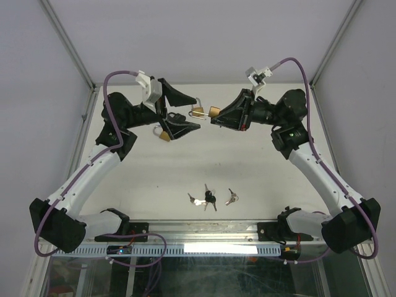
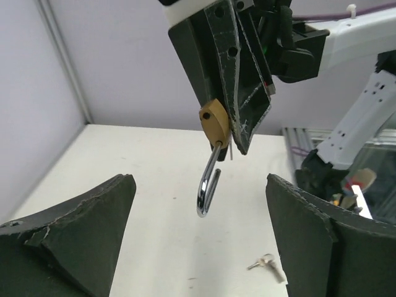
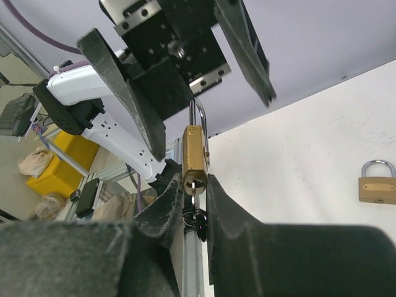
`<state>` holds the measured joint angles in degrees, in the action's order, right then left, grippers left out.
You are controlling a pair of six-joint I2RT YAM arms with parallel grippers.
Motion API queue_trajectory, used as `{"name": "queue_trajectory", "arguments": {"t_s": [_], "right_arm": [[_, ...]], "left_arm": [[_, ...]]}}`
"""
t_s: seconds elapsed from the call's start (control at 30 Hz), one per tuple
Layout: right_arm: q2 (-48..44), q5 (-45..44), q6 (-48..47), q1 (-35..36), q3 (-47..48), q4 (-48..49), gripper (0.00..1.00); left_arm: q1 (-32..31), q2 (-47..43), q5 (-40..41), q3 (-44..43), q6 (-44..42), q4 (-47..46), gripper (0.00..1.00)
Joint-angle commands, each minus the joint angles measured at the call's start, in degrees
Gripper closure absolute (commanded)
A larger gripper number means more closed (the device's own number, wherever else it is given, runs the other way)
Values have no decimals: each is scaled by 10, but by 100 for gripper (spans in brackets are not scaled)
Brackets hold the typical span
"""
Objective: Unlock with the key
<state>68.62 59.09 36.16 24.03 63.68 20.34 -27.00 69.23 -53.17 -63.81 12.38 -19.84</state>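
No legible text, label, brand or number (padlock [image 3: 376, 189] face too blurred).

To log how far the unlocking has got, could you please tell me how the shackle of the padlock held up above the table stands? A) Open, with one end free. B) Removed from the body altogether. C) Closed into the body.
A: in the left wrist view the shackle hangs from the padlock as an open hook, one end free.

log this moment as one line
left gripper open | right gripper shut on padlock | shackle hanging open | second padlock, keys on table
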Motion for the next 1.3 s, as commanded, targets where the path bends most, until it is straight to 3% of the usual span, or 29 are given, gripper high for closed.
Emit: {"name": "queue_trajectory", "arguments": {"t_s": [0.0,0.1,0.17,0.27,0.4,0.7,0.83,0.93,1.13,1.27], "right_arm": [[-23,-8,-23,-1,39,-19,100],[-19,-4,-61,-1,57,-79,100],[-9,6,-74,-1,69,-110,100],[-6,6,-84,4,73,-114,100],[1,9,-84,9,81,-117,100],[20,0,-90,29,82,-112,100],[39,-2,-113,44,92,-135,100],[47,-3,-126,50,100,-147,100],[53,-1,-129,54,110,-148,100],[56,-1,-134,57,114,-155,100]], "left_arm": [[40,-13,-41,-58,-106,88,10],[55,-8,-132,-66,-73,115,9],[55,-3,-152,-73,-37,115,12],[55,19,-123,-91,22,123,29],[49,21,-115,-92,34,107,35],[5,31,-97,-86,59,95,39],[-1,48,-86,-81,152,59,36],[-5,59,-90,-80,178,55,43],[-10,59,-80,-80,149,76,57],[-13,63,-80,-87,147,77,83]]}}
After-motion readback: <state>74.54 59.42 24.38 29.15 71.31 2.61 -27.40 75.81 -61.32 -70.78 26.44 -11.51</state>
